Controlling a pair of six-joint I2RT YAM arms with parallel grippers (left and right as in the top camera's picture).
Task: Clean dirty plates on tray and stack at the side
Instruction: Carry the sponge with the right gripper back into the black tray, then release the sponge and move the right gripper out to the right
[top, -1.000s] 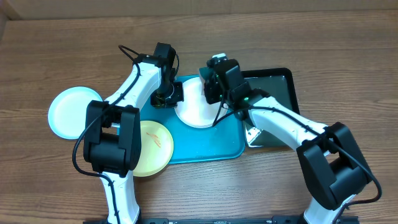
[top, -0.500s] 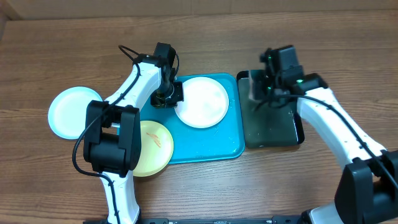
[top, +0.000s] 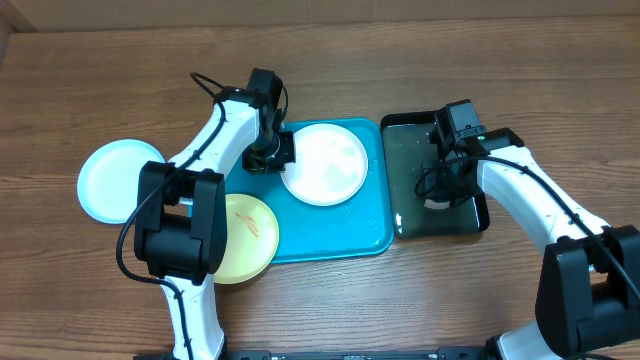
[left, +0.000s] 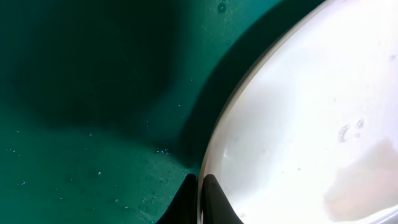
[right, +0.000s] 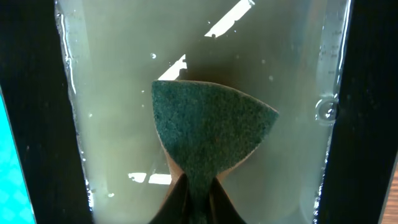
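The white plate (top: 325, 163) lies on the turquoise tray (top: 340, 235). My left gripper (top: 270, 153) is shut on its left rim; in the left wrist view the two dark fingertips (left: 215, 203) pinch the white plate's (left: 305, 118) edge over the tray (left: 87, 124). A pale yellow plate (top: 245, 236) with orange smears overlaps the tray's left front corner. On the table to the left sits a mint-blue plate (top: 113, 180). My right gripper (top: 440, 190) hangs over the black tray, shut on a green-faced sponge (right: 211, 134) just above cloudy water.
The glossy black tray (top: 405, 215) holding murky water (right: 112, 124) stands right of the turquoise tray, almost touching it. Bare wooden table (top: 90, 80) surrounds everything. Both arm bases stand at the near edge.
My right arm has swung from over the white plate to the black tray with the sponge, then lowered toward the water. The left arm has stayed on the plate's rim.
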